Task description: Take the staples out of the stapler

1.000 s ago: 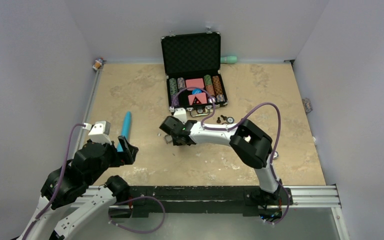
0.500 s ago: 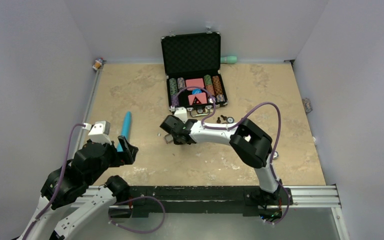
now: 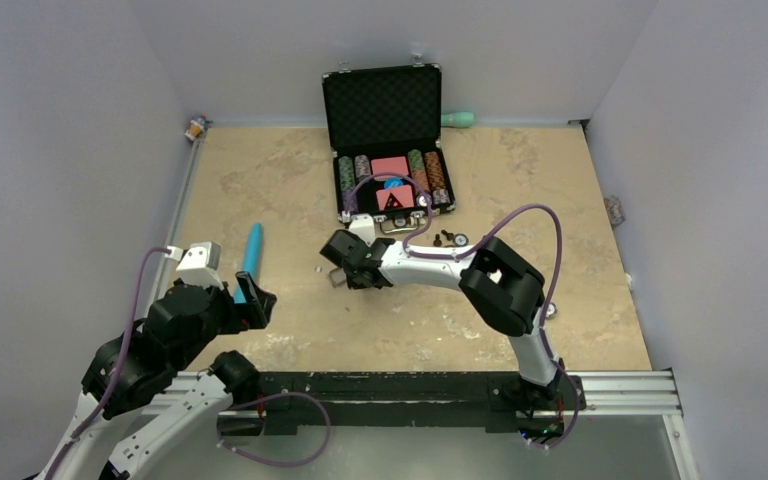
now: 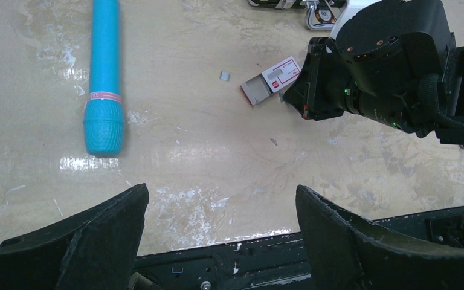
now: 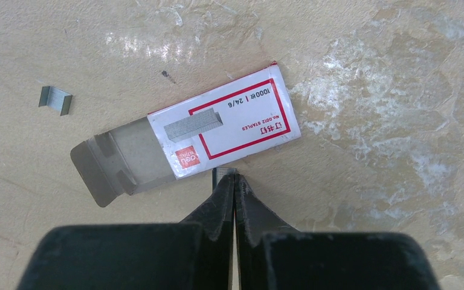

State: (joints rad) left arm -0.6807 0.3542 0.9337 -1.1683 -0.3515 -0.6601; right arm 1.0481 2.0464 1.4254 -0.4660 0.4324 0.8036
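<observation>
A long blue tube [image 3: 251, 250] [image 4: 104, 72] lies on the table at the left. My left gripper [image 3: 253, 295] [image 4: 220, 193] hovers open just near of the tube, holding nothing. A red-and-white staple box [image 5: 217, 130] [image 4: 272, 80] lies open at mid-table. My right gripper [image 3: 338, 272] [image 5: 234, 179] is shut, its tips on the table at the box's near edge. A short strip of staples [image 5: 223, 172] peeks out at those tips; whether it is pinched does not show. A second small clump of staples [image 5: 55, 99] [image 4: 224, 75] lies loose left of the box.
An open black case [image 3: 390, 170] of poker chips and cards stands at the back. Small dark bits and a ring [image 3: 450, 238] lie before it. A green bottle [image 3: 457, 119] rests by the back wall. The black rail [image 3: 440, 385] runs along the near edge.
The right gripper's jaws have closed beside the staple box. The left arm and the blue tube have not moved.
</observation>
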